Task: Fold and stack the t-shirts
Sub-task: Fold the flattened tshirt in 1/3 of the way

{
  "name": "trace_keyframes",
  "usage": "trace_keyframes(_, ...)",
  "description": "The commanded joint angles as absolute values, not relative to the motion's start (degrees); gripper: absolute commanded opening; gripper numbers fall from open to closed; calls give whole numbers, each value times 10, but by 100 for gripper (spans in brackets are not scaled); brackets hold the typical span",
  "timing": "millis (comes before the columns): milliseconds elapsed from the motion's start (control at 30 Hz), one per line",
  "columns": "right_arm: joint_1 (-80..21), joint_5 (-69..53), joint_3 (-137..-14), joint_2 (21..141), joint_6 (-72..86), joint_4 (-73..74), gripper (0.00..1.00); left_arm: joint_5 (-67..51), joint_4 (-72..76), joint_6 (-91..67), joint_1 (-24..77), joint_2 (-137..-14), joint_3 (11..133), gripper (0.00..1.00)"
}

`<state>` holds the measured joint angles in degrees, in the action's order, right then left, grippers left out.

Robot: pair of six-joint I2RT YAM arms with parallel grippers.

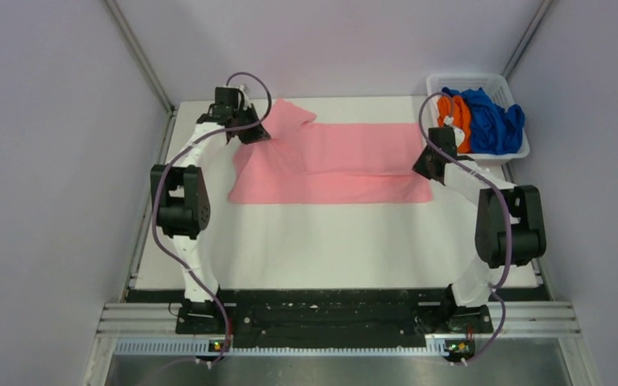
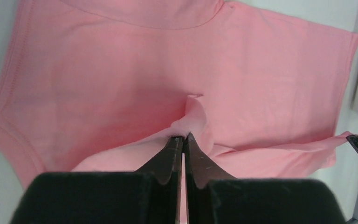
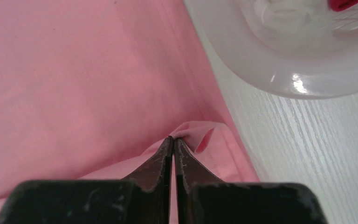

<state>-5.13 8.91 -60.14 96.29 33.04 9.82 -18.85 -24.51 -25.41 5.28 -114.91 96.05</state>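
Pink cloth, thin and limp: the light pink t-shirt (image 1: 330, 165) lies spread sideways on the far half of the white table (image 1: 330, 249), its length running from left to right. It looks light and soft, so I judge that it will sag and wrinkle wherever it is not supported, and will follow a pull only near the held point. The best places to hold are the edges and corners, at both ends together. The left gripper (image 2: 182, 136) is closed on a small pinch of cloth at the shirt's left end; the right gripper (image 3: 172, 138) is closed on a pinch beside the stitched edge at the right end. The table top is matt with a fine grain, so the cloth may drag a little. The white basket (image 1: 468, 79), holding the orange t-shirt (image 1: 456, 112) and the blue t-shirt (image 1: 491, 117), stands just beside the right end, and pale walls close both sides, so the room there is narrow.
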Motion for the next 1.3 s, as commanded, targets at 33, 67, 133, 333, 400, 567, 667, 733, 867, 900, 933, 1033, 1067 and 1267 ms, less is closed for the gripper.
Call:
trace_keyframes(33,-42,91,-638,1003,315,45,20,-167,-215,-273,47,-1208,1023,26)
trace_keyframes(67,-42,96,-642,1004,316,46,32,-160,-216,-280,44,-1221,1036,40)
trace_keyframes(133,-42,107,-649,998,313,55,48,-151,-234,-296,38,-1243,1069,64)
trace_keyframes(333,-58,103,-643,952,286,92,99,-131,-257,-298,37,-1194,1040,99)
trace_keyframes(400,-80,101,-627,936,280,88,99,-126,-259,-300,39,-1159,996,99)
trace_keyframes(567,-127,64,-593,933,286,58,99,-148,-245,-298,48,-1094,898,99)
trace_keyframes(667,-139,40,-581,951,300,36,99,-162,-230,-300,50,-1087,854,99)
trace_keyframes(733,-142,34,-572,966,306,11,99,-178,-217,-307,50,-1099,836,99)
trace_keyframes(867,-142,28,-578,1014,308,-17,99,-211,-206,-324,50,-1154,830,99)
trace_keyframes(900,-142,25,-580,1020,310,-13,99,-213,-209,-326,50,-1164,830,99)
trace_keyframes(933,-142,21,-577,1021,312,-9,99,-214,-214,-328,50,-1169,828,99)
trace_keyframes(1033,-142,20,-539,1007,315,-5,99,-193,-210,-329,50,-1150,779,99)
trace_keyframes(1067,-142,22,-523,999,315,-3,99,-184,-208,-329,50,-1137,758,99)
trace_keyframes(1267,-150,3,-429,948,337,64,99,-161,-245,-345,51,-1059,610,99)
